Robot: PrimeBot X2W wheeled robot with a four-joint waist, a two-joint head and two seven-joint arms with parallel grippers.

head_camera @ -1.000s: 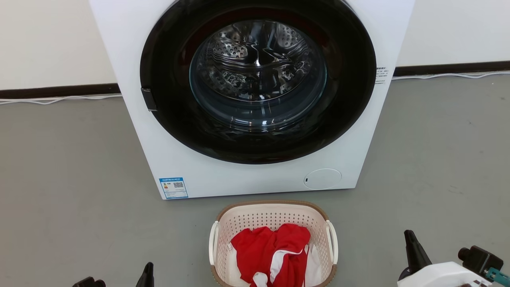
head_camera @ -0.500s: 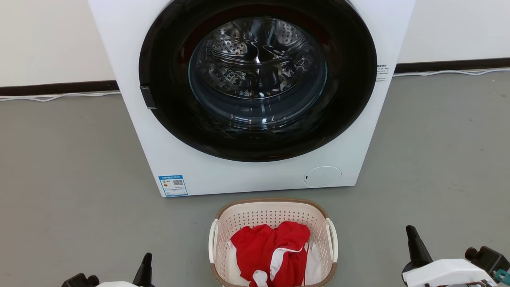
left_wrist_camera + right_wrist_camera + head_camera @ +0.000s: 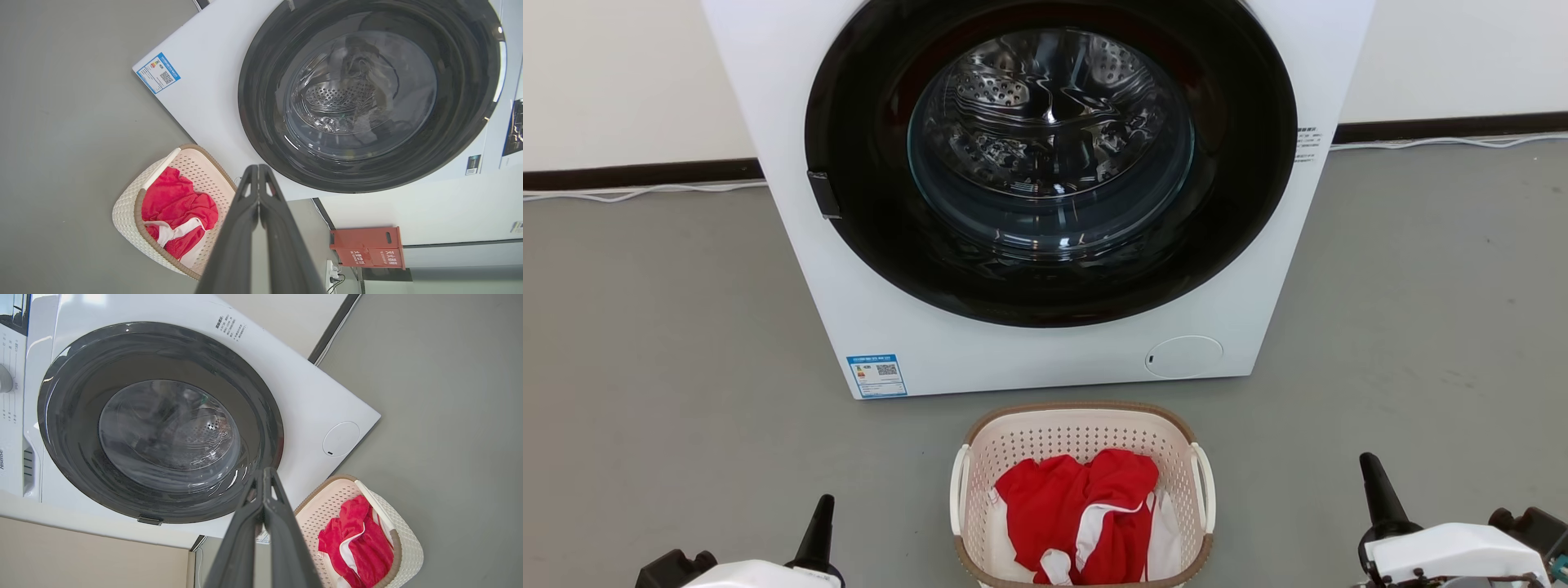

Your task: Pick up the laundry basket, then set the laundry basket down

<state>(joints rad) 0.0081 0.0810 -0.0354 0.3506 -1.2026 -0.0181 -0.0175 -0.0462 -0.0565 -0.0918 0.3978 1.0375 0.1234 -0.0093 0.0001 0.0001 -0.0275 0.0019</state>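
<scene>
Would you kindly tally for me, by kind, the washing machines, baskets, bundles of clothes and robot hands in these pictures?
Washing machine: 1
Laundry basket: 1
Bundle of red and white clothes in the basket: 1 (separate pieces cannot be told)
Robot hands: 2, the left hand and the right hand, both shut and empty
Total: 5
</scene>
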